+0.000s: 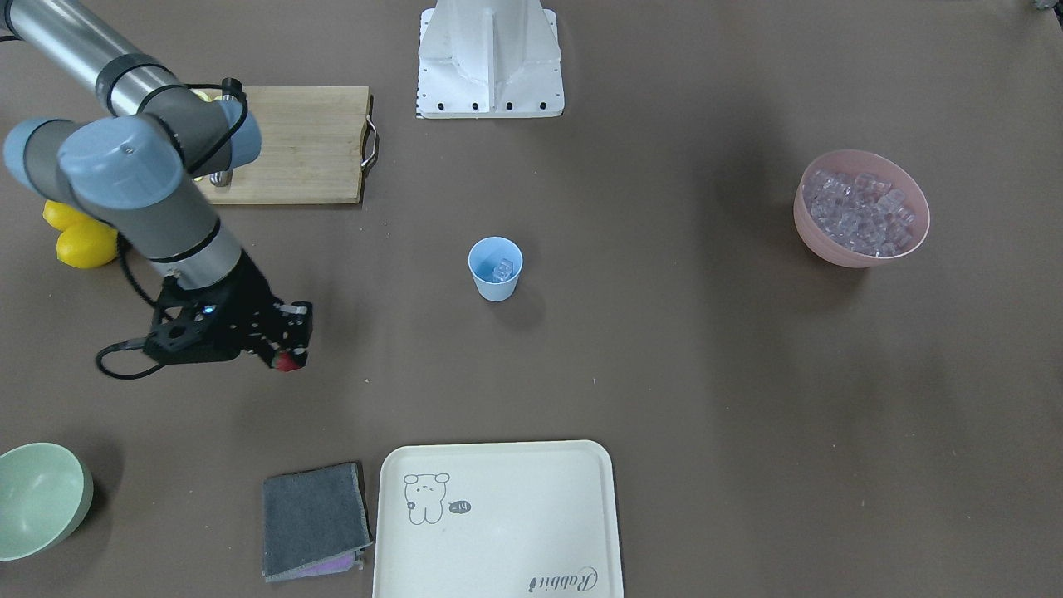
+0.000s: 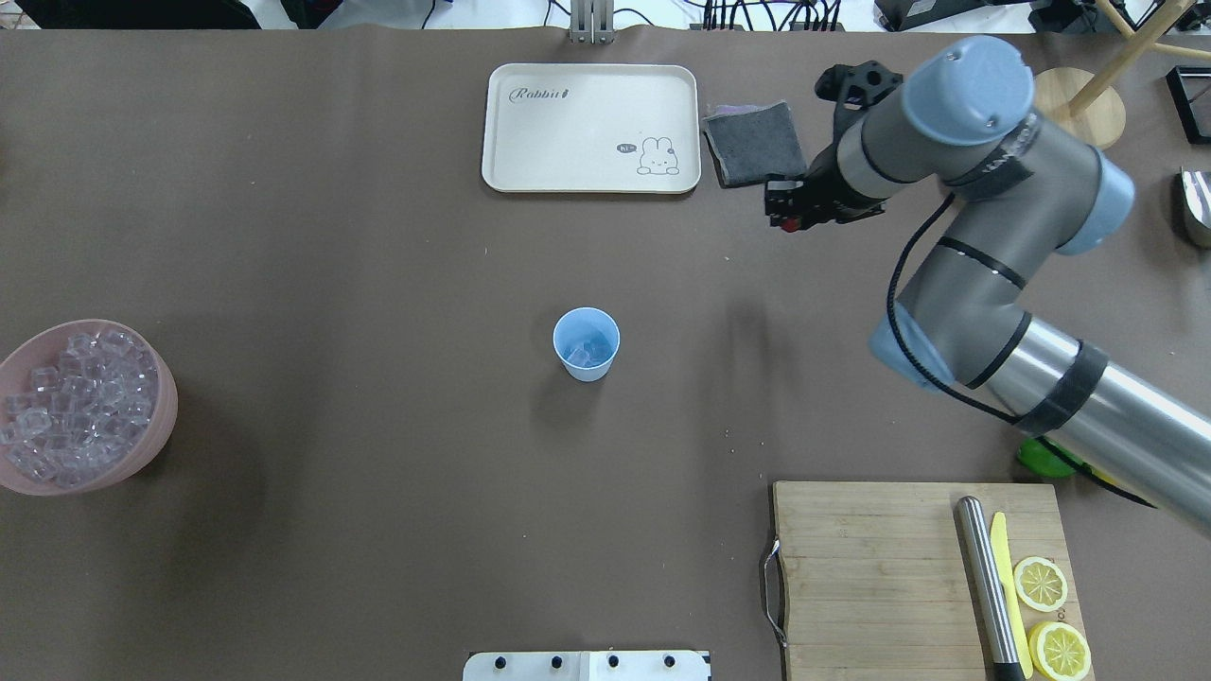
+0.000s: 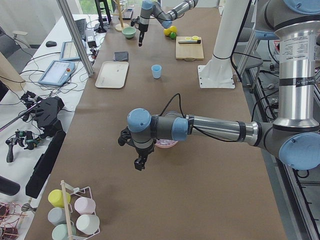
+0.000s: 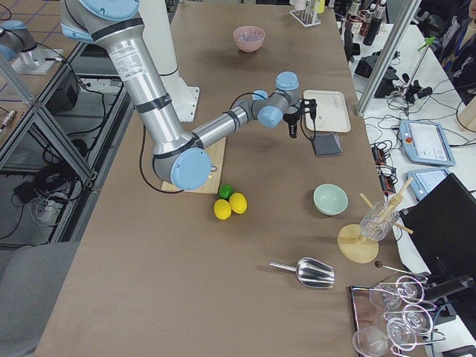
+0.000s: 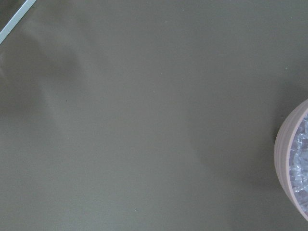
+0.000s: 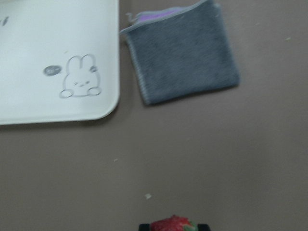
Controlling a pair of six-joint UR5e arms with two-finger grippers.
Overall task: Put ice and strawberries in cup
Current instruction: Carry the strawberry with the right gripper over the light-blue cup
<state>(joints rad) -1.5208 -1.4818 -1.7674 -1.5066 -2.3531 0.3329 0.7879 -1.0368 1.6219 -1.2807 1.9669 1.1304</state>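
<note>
We are gripping the strawberry in our right tool, which is clenched on it just above the desk, well apart from the cup on the cup's right. A few cubes of ice are already lying in the cup. The rest are piled in the pink bowl, far off on the cup's left, where our left tool is hovering; we cannot tell whether it is released or clenched.

We are judging the berry light, soft and easily bruised, so a gentle hold across its middle is suiting it best. The cup is looking light and narrow-mouthed, so a knock on its rim could tip it. Only bare desk is lying between berry and cup, leaving open room for carrying it over and coming down from above.
</note>
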